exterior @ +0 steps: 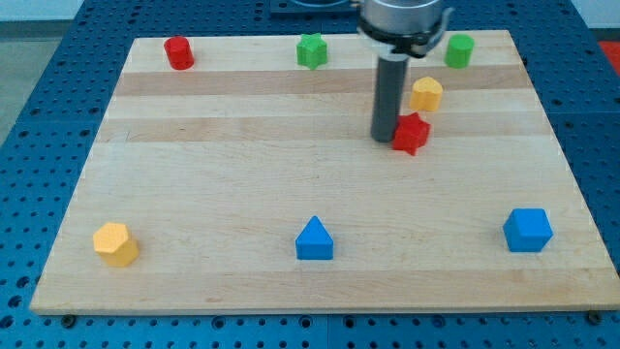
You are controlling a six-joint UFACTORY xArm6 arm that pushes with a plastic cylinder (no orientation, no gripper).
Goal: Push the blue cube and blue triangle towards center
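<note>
The blue cube (528, 230) sits near the view's bottom right of the wooden board (242, 174). The blue triangle (314, 239) sits at the bottom middle. My rod comes down from the view's top, and my tip (385, 138) rests on the board in the upper right part, just left of a red star block (412, 133), touching or nearly touching it. The tip is far above both blue blocks.
A yellow block (426, 94) lies just above the red star. A red cylinder (178, 52) is at top left, a green star (311, 50) at top middle, a green block (459, 50) at top right. A yellow hexagon block (115, 243) is at bottom left.
</note>
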